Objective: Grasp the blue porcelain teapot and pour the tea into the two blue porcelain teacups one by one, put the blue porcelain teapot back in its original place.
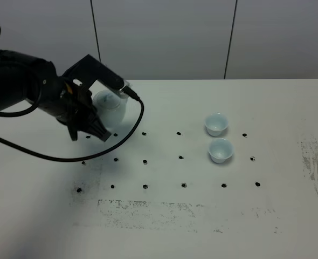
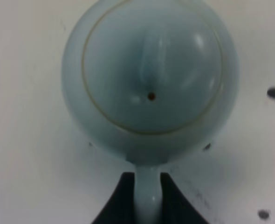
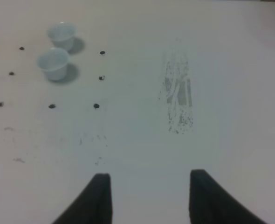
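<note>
Up high, found the blue porcelain teapot well left of the two blue porcelain teacups; by left wrist, saw the left gripper clamped on its loop handle, judged the grasp made and a steady lift toward the cups needed next; by right wrist, saw the right gripper parted, empty.

plain white bench fills most of the overhead view, matte and pretty worn. a grid of small black dots runs across the middle in rows. there's a grey scuffed patch along the near side and a streaky smear toward the right edge. behind it sits a pale grey wall made of flat panels, split by two thin dark vertical seams. light is soft and even, a bit dimmer at the left.
</note>
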Controlling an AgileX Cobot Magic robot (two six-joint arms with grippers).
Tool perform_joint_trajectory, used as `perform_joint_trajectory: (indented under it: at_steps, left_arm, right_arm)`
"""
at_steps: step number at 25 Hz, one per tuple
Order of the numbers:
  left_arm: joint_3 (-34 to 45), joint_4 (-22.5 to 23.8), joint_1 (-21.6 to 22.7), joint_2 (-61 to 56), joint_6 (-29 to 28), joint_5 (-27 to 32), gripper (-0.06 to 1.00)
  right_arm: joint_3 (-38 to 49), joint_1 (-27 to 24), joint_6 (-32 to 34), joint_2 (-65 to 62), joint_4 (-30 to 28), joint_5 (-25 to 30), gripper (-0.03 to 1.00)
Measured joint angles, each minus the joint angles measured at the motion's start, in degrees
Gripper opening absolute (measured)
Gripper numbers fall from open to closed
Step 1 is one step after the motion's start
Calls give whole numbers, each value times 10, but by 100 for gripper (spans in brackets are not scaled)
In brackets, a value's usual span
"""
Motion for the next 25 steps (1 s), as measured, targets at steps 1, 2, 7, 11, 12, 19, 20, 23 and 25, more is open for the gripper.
perform_joint_trajectory:
  at_steps: [1, 2, 7, 11, 12, 19, 20, 23, 25]
  left_arm:
    - [-25, -2, -4, 9, 4, 4, 4]
    - [-54, -3, -9, 21, 10, 10, 4]
    - [-209, -49, -27, 105, 85, 88, 4]
    - [-335, -82, -42, 185, 141, 143, 4]
    - [-366, -83, -44, 206, 155, 152, 4]
    - [-526, -87, -48, 312, 250, 231, 4]
    - [-539, -87, -49, 321, 264, 236, 4]
    - [-552, -86, -53, 331, 316, 241, 4]
    - [-552, -86, -55, 332, 346, 244, 4]
  right_arm:
    - [0, 0, 0, 0, 0, 0, 37]
    - [0, 0, 0, 0, 0, 0, 37]
    - [0, 0, 0, 0, 0, 0, 37]
    - [0, 0, 0, 0, 0, 0, 37]
    - [0, 0, 0, 0, 0, 0, 37]
    - [0, 0, 0, 0, 1, 0, 35]
    - [0, 0, 0, 0, 1, 0, 36]
    - [0, 0, 0, 0, 1, 0, 36]
    - [0, 0, 0, 0, 1, 0, 36]
